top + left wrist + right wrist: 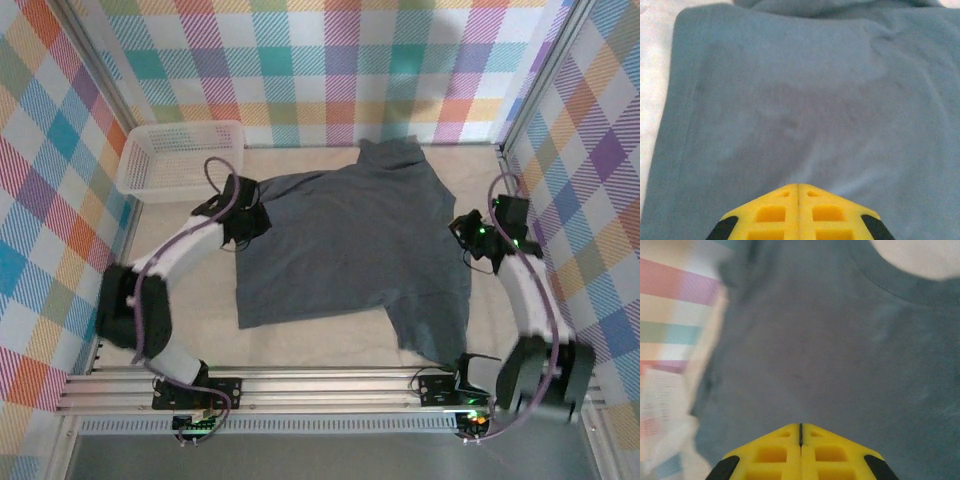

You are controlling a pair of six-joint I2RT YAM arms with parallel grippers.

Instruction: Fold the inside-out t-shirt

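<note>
Soft slate-grey t-shirt (350,250), rumpled flat

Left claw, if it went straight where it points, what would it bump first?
Probably the grey t-shirt: the shut left claw points at its cloth, spread out ahead. How near is hard to tell.

White arms (188,243) with black joints (128,305) and purple cables (208,170); left hand (799,186), right hand (800,425) yellow.
</note>
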